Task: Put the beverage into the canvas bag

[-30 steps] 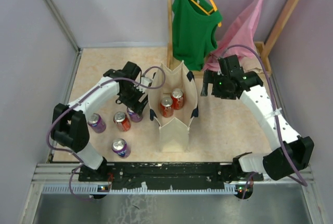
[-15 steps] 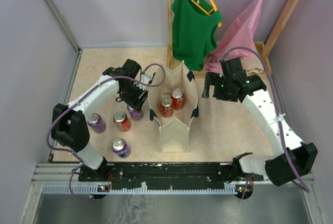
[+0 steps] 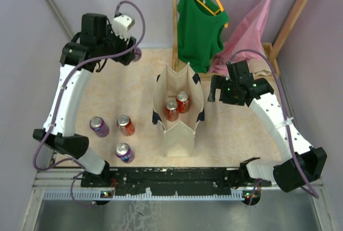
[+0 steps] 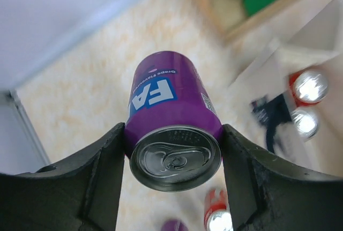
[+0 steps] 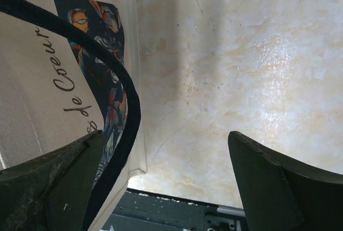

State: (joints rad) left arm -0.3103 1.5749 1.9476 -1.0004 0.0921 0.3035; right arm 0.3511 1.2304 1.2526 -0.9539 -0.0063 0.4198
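My left gripper [image 3: 130,54] is shut on a purple drink can [image 3: 138,54] and holds it high over the far side of the table, left of and behind the canvas bag [image 3: 177,137]. In the left wrist view the can [image 4: 172,113] sits between the fingers [image 4: 102,177], top toward the camera. The beige bag stands open mid-table with two red cans [image 3: 171,109] inside. My right gripper [image 3: 214,89] is open and empty beside the bag's right wall [image 5: 37,91], next to its navy strap [image 5: 128,107].
Three loose cans stand left of the bag: purple [image 3: 98,126], red [image 3: 125,125], purple [image 3: 124,151]. A green tank top [image 3: 199,22] and a pink garment [image 3: 246,27] hang from a wooden rack [image 3: 174,22] behind the bag. Walls enclose the table.
My left arm has lifted the purple can from beside the bag's left wall and swung it up and back toward the far side. The right arm has barely moved.
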